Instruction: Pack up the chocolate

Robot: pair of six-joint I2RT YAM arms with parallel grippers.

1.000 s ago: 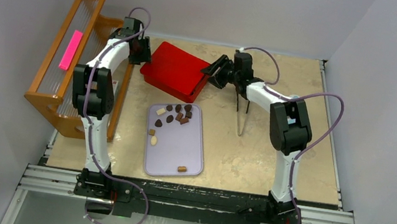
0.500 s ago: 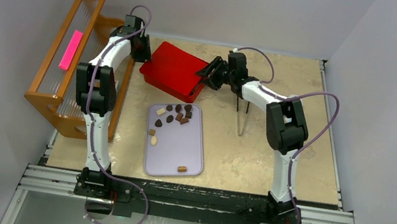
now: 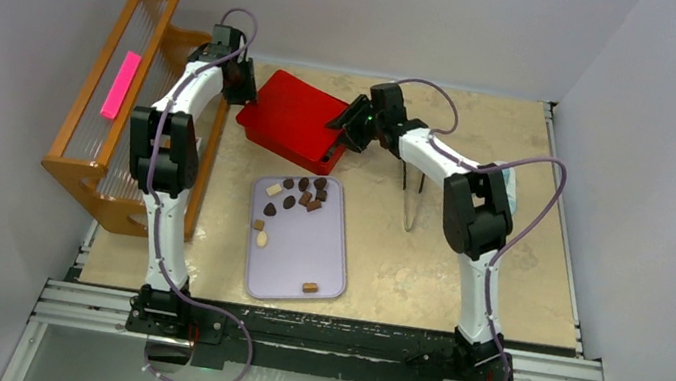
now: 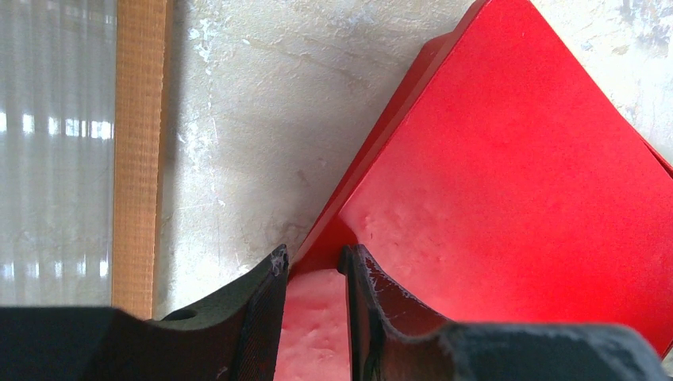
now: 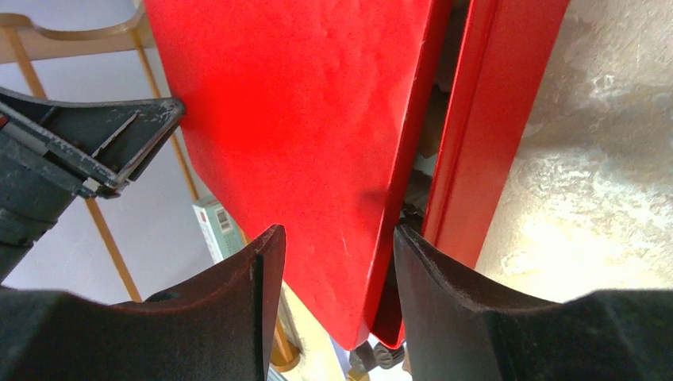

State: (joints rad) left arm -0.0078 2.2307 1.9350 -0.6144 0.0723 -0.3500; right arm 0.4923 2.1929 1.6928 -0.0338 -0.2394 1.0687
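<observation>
Several chocolate pieces, dark brown, light brown and cream, lie on a lavender tray; one brown piece sits apart near its front edge. A red box lies behind the tray. My left gripper is shut on the box's left corner; its fingertips straddle that corner. My right gripper is open at the box's right edge. In the right wrist view its jaws straddle the raised lid edge, and one finger sits in the gap between lid and base.
Black tongs lie on the table right of the box, under the right arm. A wooden rack with a pink strip stands along the left edge, close to the left arm.
My right gripper has moved left along the box's right edge, and the lid's right side has lifted off the base. The left gripper has stayed on the left corner.
</observation>
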